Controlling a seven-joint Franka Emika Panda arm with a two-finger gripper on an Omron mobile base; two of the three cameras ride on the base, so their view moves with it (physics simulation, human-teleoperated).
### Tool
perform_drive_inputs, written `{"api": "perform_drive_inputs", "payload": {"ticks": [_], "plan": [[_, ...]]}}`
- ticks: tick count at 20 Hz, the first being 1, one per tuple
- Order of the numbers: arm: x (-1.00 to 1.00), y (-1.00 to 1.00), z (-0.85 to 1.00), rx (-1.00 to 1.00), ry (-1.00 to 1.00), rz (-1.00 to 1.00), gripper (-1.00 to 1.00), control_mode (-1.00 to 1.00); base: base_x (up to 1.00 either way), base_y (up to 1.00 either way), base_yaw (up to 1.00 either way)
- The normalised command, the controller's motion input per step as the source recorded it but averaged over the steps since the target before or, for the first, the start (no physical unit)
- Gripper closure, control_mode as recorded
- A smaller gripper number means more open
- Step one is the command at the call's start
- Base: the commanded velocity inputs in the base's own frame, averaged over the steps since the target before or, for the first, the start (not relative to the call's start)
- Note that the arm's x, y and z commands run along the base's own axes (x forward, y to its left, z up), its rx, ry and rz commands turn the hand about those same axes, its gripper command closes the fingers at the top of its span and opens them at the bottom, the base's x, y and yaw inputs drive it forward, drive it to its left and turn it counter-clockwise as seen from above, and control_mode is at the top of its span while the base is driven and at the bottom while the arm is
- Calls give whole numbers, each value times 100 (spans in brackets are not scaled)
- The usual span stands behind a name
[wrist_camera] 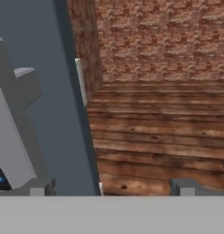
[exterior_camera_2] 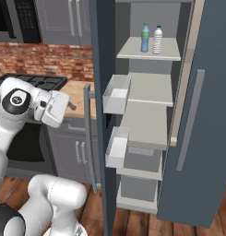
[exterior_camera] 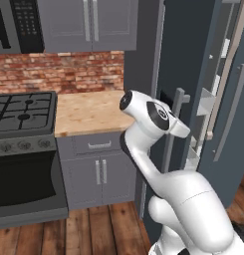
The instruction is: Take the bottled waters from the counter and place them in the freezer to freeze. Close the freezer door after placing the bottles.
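Just beside the gripper (wrist_camera: 111, 187), whose jaws stand wide apart and empty, the freezer door's (exterior_camera_2: 99, 92) upright bar handle (exterior_camera_2: 88, 138) waits for closing.

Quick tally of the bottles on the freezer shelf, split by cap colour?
Green cap, blue-tinted bottle: 1
Blue cap, clear-whitish bottle: 1
Total: 2, both upright on the top shelf of the freezer.
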Motion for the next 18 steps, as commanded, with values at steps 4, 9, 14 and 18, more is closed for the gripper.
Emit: {"api": "perform_drive_inputs", "payload": {"ticks": [4,9,14,18], "plan": [[22,3,0,-3,0,6,-100,-100,0,0,0],[33,0,0,-4,0,0,-100,-100,0,0,0],[35,2,-1,-7,0,0,-100,-100,0,0,0],[36,5,-8,-9,4,-3,-100,-100,0,0,0]]}}
